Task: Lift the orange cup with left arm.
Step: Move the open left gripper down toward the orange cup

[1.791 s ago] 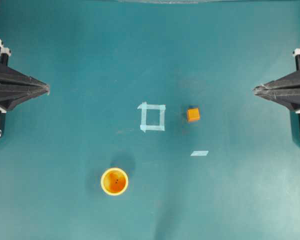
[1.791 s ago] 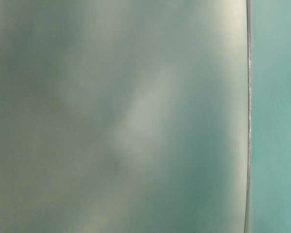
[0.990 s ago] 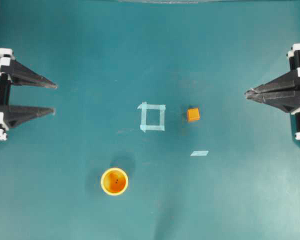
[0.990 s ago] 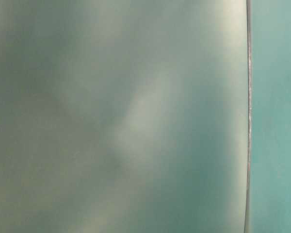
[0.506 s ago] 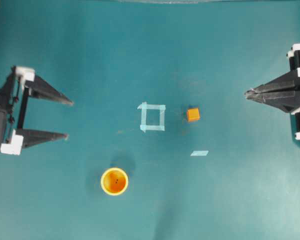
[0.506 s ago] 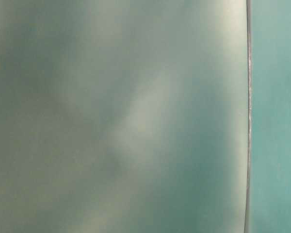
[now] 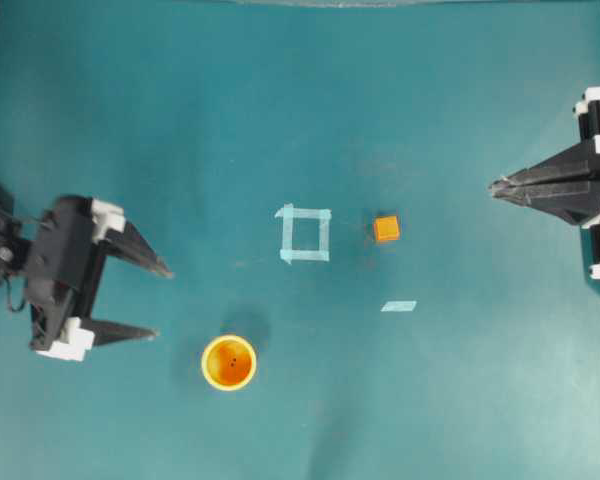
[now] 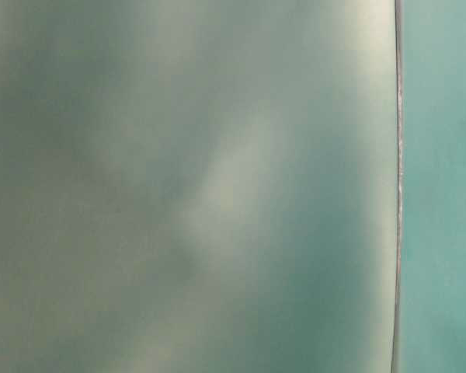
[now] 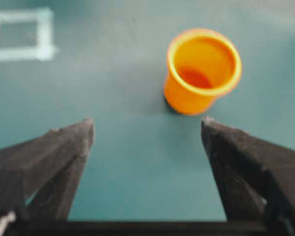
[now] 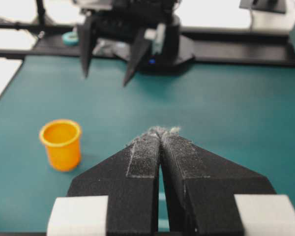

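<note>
Surface: teal table (image 7: 450,400), flat and mostly bare; the table-level view is only a blurred grey-green field and tells nothing.
Orange cup: the orange cup (image 7: 229,362) stands upright on the table, mouth up, toward the near-left part of the overhead view. It touches nothing. In the left wrist view the cup (image 9: 202,71) sits ahead of the fingers and off to the right of their centre line.
Left gripper: the left gripper (image 7: 160,302) is spread wide and holds nothing. Its two black fingers (image 9: 49,162) point toward the cup, with the tips short of it. The cup lies just beyond and to one side of the lower finger in the overhead view.
Right gripper: the right gripper (image 7: 495,186) is parked at the right edge, well apart from the cup, fingers pressed together on nothing, as the right wrist view (image 10: 160,132) confirms.
Other things: a tape square (image 7: 305,234) lies near the table's middle, a small orange cube (image 7: 386,229) just beside it, and a short tape strip (image 7: 399,306) below the cube.
Progress: by my judgement this is the approach. No contact, no grasp and no lift are made yet.
Left to do: line the open fingers around the cup, close on its wall, then raise it.
</note>
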You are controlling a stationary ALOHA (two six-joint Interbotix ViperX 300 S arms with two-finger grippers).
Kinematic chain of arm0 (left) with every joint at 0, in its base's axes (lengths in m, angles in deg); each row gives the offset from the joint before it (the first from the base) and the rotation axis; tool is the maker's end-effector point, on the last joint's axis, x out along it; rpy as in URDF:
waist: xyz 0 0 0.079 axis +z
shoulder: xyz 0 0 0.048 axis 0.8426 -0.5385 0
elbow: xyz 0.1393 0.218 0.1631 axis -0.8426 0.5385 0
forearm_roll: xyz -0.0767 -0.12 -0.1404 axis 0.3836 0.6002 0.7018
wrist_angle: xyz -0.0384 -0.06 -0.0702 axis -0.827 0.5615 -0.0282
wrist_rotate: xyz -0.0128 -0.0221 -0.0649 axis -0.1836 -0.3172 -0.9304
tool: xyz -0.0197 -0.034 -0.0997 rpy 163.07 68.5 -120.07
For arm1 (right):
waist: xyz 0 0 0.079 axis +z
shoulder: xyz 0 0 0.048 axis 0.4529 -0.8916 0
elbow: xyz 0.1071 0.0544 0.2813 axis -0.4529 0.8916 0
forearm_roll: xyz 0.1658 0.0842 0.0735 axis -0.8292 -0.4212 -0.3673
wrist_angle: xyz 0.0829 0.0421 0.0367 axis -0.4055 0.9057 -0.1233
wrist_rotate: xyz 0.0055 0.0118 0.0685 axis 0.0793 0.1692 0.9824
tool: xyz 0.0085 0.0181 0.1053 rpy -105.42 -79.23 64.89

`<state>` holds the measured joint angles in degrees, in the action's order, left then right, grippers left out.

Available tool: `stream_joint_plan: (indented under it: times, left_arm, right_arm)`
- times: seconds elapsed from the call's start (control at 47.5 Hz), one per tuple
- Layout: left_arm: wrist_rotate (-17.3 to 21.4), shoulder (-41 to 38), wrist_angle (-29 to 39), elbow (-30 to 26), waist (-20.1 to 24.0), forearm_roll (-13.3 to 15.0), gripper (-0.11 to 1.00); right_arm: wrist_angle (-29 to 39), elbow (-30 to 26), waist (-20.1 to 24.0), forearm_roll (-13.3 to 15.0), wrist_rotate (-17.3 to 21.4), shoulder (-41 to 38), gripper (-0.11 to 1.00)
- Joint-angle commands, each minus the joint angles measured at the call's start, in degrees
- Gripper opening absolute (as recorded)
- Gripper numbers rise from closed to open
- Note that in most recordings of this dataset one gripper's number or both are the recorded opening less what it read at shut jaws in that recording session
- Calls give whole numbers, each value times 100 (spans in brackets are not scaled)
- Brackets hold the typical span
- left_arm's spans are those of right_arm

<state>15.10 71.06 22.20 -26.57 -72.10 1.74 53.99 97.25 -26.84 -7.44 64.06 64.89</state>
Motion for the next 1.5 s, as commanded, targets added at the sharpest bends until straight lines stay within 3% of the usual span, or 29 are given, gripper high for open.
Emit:
stream_joint_plan:
  times: [0.0, 0.274, 0.653, 1.475]
  left_arm:
    - [-18, -255, 0, -264, -105, -18, 85]
    - [-62, -1081, 9, -589, -299, -18, 85]
    - [-580, -1986, -97, -879, -545, -18, 85]
    - [-483, -2769, -527, -1512, -624, -26, 85]
  right_arm:
    - [-26, -158, 0, 0, 0, -18, 0]
    - [-35, -158, 0, 0, 0, -35, 0]
    - [-44, -176, 0, 9, 0, -35, 0]
    - [-18, -185, 0, 9, 18, -35, 0]
